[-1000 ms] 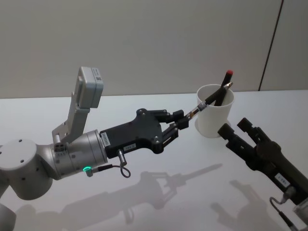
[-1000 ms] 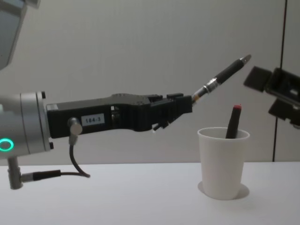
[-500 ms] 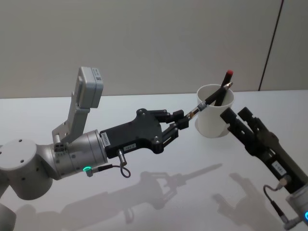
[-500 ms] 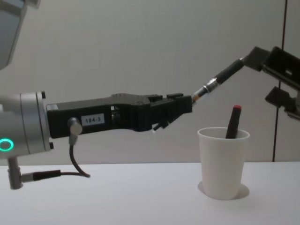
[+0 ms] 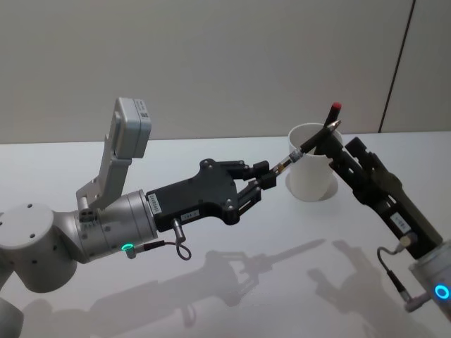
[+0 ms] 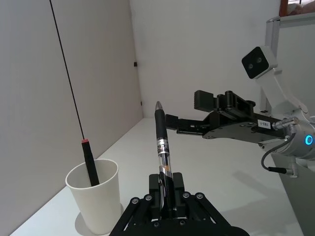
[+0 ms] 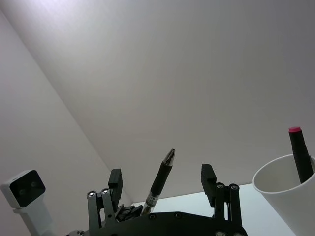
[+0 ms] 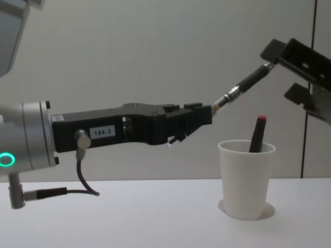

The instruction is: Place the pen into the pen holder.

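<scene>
My left gripper (image 5: 262,177) is shut on the lower end of a black pen (image 5: 304,147), which tilts up and to the right over the table. Its tip is above the pen holder (image 5: 310,179), a white paper cup (image 8: 246,178). A second, red-topped black pen (image 8: 257,134) stands inside the cup. My right gripper (image 5: 344,151) is open at the held pen's upper end. In the right wrist view the pen (image 7: 161,177) rises between the spread fingers (image 7: 208,173) without touching them. The left wrist view shows the pen (image 6: 161,147) held upright and the right gripper (image 6: 189,109) behind it.
The white table (image 5: 232,296) stretches bare in front of the cup. A plain wall (image 8: 155,51) stands behind. The left arm's wrist camera box (image 5: 130,127) sticks up over the table's left side.
My right gripper has risen and swung in toward the pen's upper end, its open fingers now on either side of the tip. The left arm, pen and cup have stayed still.
</scene>
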### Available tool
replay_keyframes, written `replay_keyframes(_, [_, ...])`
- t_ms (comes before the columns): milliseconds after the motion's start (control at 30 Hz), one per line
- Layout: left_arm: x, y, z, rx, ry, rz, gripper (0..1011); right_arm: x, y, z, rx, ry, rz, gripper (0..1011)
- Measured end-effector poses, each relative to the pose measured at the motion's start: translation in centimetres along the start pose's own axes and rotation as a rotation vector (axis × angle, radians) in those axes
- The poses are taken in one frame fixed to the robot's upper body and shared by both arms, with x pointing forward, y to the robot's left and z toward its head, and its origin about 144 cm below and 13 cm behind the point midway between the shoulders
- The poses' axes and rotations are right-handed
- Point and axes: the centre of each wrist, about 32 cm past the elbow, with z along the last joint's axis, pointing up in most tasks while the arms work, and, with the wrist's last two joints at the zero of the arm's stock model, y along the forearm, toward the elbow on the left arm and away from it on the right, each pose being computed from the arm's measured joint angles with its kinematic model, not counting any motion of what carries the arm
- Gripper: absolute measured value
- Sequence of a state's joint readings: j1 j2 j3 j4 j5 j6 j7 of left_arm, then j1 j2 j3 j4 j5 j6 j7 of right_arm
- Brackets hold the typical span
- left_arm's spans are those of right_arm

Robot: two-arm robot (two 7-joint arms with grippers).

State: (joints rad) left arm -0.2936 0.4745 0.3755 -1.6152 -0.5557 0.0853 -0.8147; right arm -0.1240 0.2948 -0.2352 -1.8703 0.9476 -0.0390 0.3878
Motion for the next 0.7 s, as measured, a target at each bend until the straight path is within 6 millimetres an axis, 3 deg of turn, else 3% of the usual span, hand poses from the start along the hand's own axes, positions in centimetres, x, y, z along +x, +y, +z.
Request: replay_keyframes(700, [0.0,0.0,0.0,0.0,0.0,0.0,161,0.8,2.8,0.4,-0.065,0.014,-0.011,1001])
